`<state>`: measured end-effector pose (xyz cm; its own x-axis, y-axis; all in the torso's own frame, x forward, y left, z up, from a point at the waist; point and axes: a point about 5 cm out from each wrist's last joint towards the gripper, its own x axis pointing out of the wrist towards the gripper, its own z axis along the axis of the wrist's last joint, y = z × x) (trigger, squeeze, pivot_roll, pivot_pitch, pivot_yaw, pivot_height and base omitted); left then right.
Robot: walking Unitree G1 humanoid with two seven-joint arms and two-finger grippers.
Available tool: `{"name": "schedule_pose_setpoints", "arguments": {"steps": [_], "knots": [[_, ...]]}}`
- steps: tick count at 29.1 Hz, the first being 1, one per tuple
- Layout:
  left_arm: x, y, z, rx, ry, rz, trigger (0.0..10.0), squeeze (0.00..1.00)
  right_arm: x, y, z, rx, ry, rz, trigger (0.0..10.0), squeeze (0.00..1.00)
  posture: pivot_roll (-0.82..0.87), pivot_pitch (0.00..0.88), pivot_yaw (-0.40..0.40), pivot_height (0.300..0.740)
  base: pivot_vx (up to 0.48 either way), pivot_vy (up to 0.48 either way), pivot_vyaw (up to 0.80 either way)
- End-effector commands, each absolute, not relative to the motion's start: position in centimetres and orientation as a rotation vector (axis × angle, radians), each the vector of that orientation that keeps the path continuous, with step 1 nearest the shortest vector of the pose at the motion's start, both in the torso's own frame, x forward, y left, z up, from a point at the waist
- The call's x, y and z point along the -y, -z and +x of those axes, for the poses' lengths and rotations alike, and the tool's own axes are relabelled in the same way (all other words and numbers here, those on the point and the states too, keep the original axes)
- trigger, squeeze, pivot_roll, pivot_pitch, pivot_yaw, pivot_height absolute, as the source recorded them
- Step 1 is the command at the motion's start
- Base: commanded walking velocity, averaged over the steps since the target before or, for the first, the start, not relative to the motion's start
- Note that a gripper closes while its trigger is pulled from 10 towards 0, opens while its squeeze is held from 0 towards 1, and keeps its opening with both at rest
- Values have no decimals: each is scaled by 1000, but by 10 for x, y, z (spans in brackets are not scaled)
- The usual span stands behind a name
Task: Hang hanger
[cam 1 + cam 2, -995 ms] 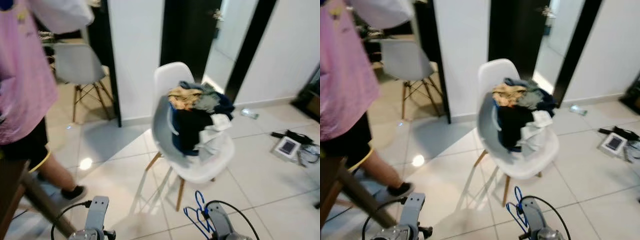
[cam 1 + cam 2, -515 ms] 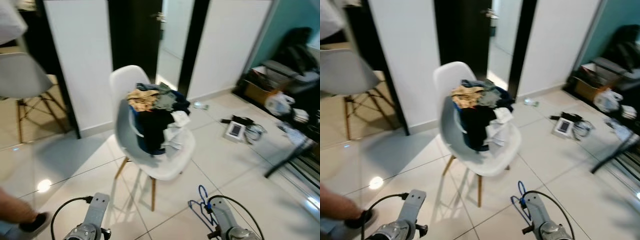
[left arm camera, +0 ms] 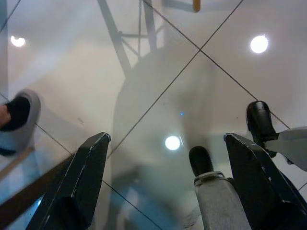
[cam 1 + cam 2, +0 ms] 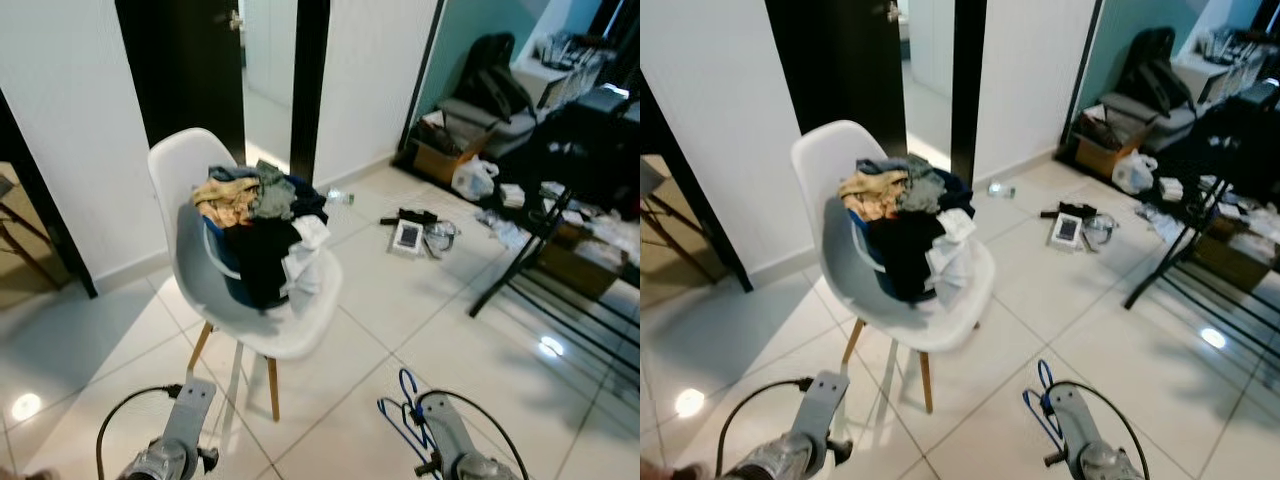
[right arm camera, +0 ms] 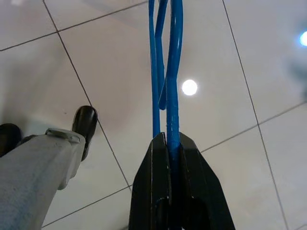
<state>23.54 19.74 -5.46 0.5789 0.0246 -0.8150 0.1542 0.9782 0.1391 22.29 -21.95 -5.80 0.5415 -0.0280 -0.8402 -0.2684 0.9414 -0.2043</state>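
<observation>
Right hand (image 5: 168, 143) has its two black fingers pressed together on the thin blue plastic hanger (image 5: 165, 72), which passes between them and sticks out forward; in the head views the hanger (image 4: 402, 420) stands up low at the robot's right, above the floor. I think it is carried so, gripped at one thin bar and kept low and close to the body, in order that it does not swing while the robot walks to a place for hanging.

Left hand (image 3: 163, 177) points down at the white glossy tiled floor (image 4: 420, 320), its fingers wide apart and holding nothing; it seems only to wait.

Going now by size: the floor carries everything. On it, near the white wall and the dark doorway, stands a white moulded chair with wooden legs (image 4: 180, 175), and a heap of mixed clothes (image 4: 260, 235) lies on its seat, probably put there for sorting. At the right side is a dark metal rack (image 4: 570, 290). Small devices and cables (image 4: 415, 230) lie on the floor between chair and rack. No rail for the hanger can be made out with certainty.
</observation>
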Motion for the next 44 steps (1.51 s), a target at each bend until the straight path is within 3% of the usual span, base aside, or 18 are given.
{"name": "schedule_pose_setpoints", "arguments": {"steps": [1, 13, 20, 28, 30, 31, 34, 37, 42, 43, 44], "knots": [[-205, 58, 229, -967, 37, 177, 10000, 0, 218, 58, 223, -982, -145, -317, 10000, 0, 57, 0, -52, 740, 0, -472, 0], [-195, 57, 232, -925, 35, 111, 10000, 0, 224, 55, 225, -968, -127, -317, 10000, 0, 22, 0, -34, 740, 0, -394, 0], [-203, 39, 254, -778, -58, -2, 10000, 0, 227, 54, 226, -964, -121, -325, 10000, 0, 17, 0, -39, 740, 0, 0, 0], [-209, 9, 284, -557, -48, -58, 10000, 0, 227, 54, 226, -961, -118, -329, 10000, 0, 5, 0, -33, 740, 229, 0, 0], [-218, -23, 308, -375, -28, -83, 10000, 0, 227, 54, 226, -959, -116, -324, 10000, 0, 9, 0, -36, 740, 367, 0, 0], [-218, -23, 308, -375, -28, -83, 10000, 0, 227, 54, 226, -959, -116, -324, 10000, 0, 9, 0, -36, 740, 379, 0, 0], [-231, -83, 337, -76, 2, -78, 10000, 0, 227, 54, 227, -956, -120, -323, 10000, 0, 18, 0, -40, 740, 389, 0, 0], [-237, -118, 347, 83, 4, -39, 10000, 0, 227, 54, 227, -955, -124, -322, 10000, 0, 22, 0, -43, 740, 391, 0, 0], [-239, -146, 351, 206, 7, -35, 10000, 0, 226, 54, 227, -952, -125, -317, 10000, 0, 22, 0, -43, 740, 397, 0, 0], [-234, -181, 354, 351, 37, -42, 10000, 0, 226, 54, 227, -950, -126, -315, 10000, 0, 21, 0, -46, 740, 424, 0, 0], [-234, -181, 354, 351, 37, -42, 10000, 0, 226, 54, 227, -950, -126, -315, 10000, 0, 21, 0, -46, 740, 424, 0, 0]]}}
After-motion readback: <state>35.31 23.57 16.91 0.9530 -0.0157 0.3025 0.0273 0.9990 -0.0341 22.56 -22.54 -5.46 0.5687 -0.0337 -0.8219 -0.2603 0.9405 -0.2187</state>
